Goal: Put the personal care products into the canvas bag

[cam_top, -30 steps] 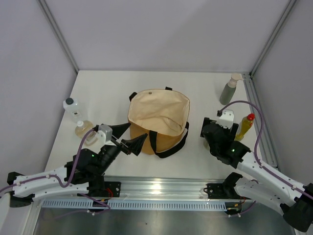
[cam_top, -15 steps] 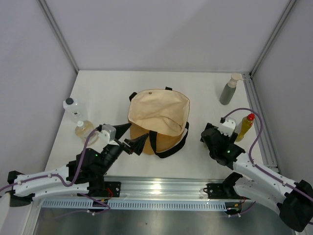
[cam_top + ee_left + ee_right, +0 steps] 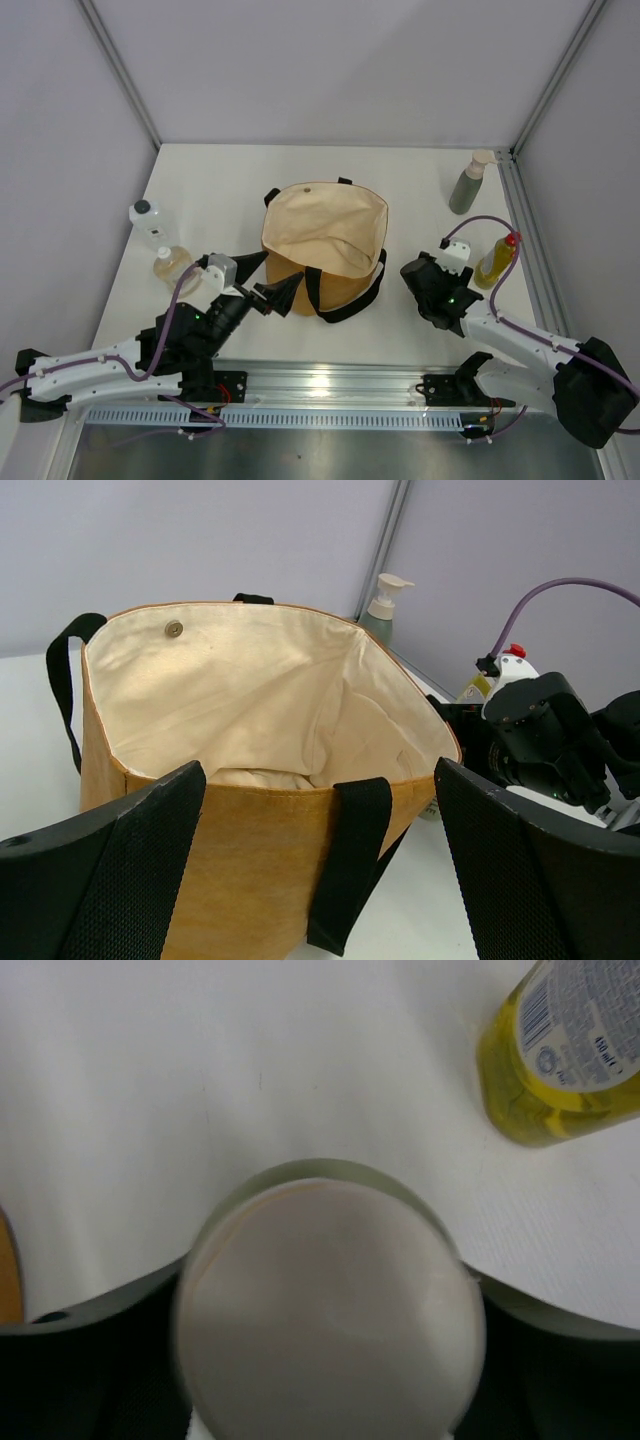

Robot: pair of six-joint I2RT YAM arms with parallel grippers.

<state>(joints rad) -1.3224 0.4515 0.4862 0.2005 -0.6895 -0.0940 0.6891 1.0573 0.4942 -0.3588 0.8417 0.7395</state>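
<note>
The tan canvas bag (image 3: pixel 325 235) stands open in the middle, cream lining showing (image 3: pixel 250 690). My left gripper (image 3: pixel 268 282) is open at its near wall, one finger either side of a black strap (image 3: pixel 350 860). My right gripper (image 3: pixel 420 283) is right of the bag, its jaws pressed on both sides of a round pale-green container with a beige lid (image 3: pixel 330 1320). The yellow bottle with red cap (image 3: pixel 497 260) stands just right of it (image 3: pixel 565 1055). The grey-green pump bottle (image 3: pixel 465 187) is far right. The clear square bottle (image 3: pixel 147 222) and amber round bottle (image 3: pixel 170 265) stand left.
Grey walls with metal corner posts enclose the white table (image 3: pixel 230 190) on three sides. A metal rail (image 3: pixel 330 385) runs along the near edge. The right arm's purple cable (image 3: pixel 490 225) loops over the yellow bottle.
My right gripper has moved down toward the table. My left gripper has hardly shifted.
</note>
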